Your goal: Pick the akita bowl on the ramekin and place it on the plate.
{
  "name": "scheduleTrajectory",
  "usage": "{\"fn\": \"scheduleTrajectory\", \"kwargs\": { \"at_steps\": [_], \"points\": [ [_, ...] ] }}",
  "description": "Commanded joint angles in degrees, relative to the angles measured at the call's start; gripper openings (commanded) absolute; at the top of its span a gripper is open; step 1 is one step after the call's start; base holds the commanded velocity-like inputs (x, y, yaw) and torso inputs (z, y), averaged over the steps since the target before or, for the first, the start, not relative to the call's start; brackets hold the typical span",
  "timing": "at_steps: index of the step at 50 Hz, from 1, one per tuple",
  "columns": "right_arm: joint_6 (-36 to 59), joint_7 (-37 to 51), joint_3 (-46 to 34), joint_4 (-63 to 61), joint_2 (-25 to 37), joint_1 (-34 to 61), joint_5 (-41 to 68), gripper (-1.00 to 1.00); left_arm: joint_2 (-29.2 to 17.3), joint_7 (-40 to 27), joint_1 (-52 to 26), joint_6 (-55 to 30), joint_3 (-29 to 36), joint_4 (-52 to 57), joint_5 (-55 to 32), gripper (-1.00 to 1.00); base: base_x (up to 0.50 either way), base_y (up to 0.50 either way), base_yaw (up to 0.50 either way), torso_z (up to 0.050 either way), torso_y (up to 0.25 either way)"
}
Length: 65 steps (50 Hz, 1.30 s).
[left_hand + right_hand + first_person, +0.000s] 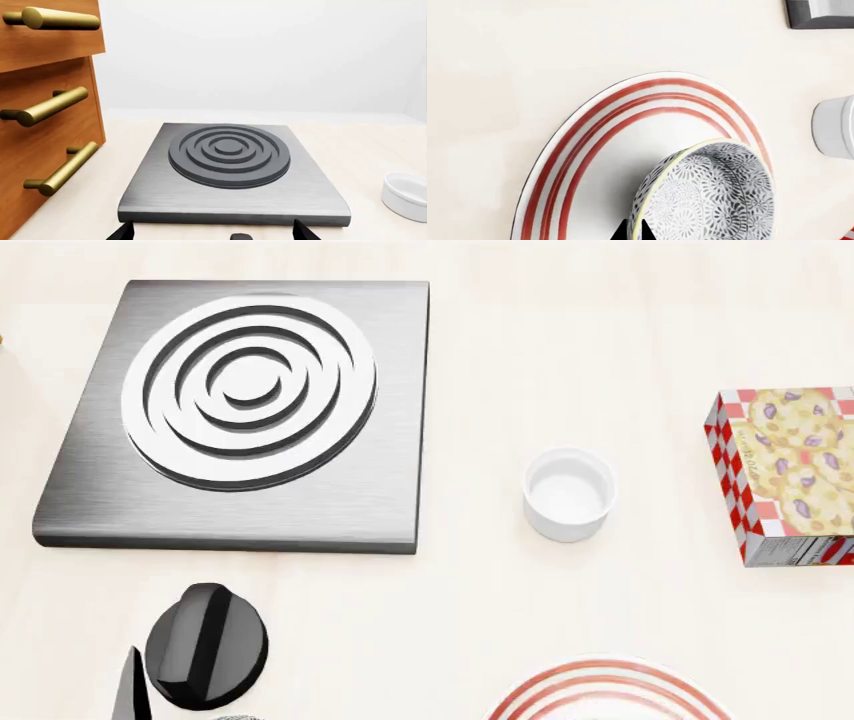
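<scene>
In the right wrist view the akita bowl (714, 195), black-and-white patterned with a yellowish rim, is tilted over the plate (587, 150), a white dish with red rings. My right gripper (632, 234) is shut on the bowl's rim, one dark fingertip on each side. Whether the bowl touches the plate I cannot tell. The ramekin (570, 493) stands empty and apart on the counter, also seen as a white ramekin (835, 127) beside the plate. Only the plate's far edge (607, 690) shows in the head view. My left gripper (213, 234) is open and empty in front of the stove plate.
A grey stove plate (240, 410) with concentric rings lies at the left. A black knob (207, 645) sits in front of it. A red-checked cookie box (787, 475) stands at the right. Wooden drawers with brass handles (50, 105) rise beside the left gripper.
</scene>
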Motion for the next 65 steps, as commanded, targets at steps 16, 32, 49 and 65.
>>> {"fn": "scheduleTrajectory", "kwargs": {
  "at_steps": [16, 32, 49, 65],
  "points": [
    [-3.9, 3.7, 2.4, 3.9, -2.2, -6.6, 0.2, 1.00, -0.4, -0.4, 0.0, 0.1, 0.3, 0.1, -0.3, 1.00, 0.00, 0.00, 0.00, 0.000, 0.000],
    [-3.7, 4.0, 2.8, 3.7, -2.1, -6.8, 0.1, 1.00, -0.6, -0.5, 0.0, 0.2, 0.5, 0.0, -0.5, 1.00, 0.00, 0.00, 0.00, 0.000, 0.000],
    [3.8, 3.7, 2.9, -11.0, 4.9, 4.6, -0.6, 1.00, -0.9, -0.9, -0.1, 0.1, 0.8, 0.2, -0.6, 1.00, 0.00, 0.00, 0.00, 0.000, 0.000],
    [-18.6, 26.0, -31.8, -14.1, -15.8, 28.6, 3.1, 1.00, -1.1, -1.1, -0.1, 0.3, 0.8, 0.3, -0.9, 1.00, 0.00, 0.00, 0.00, 0.000, 0.000]
  ]
}}
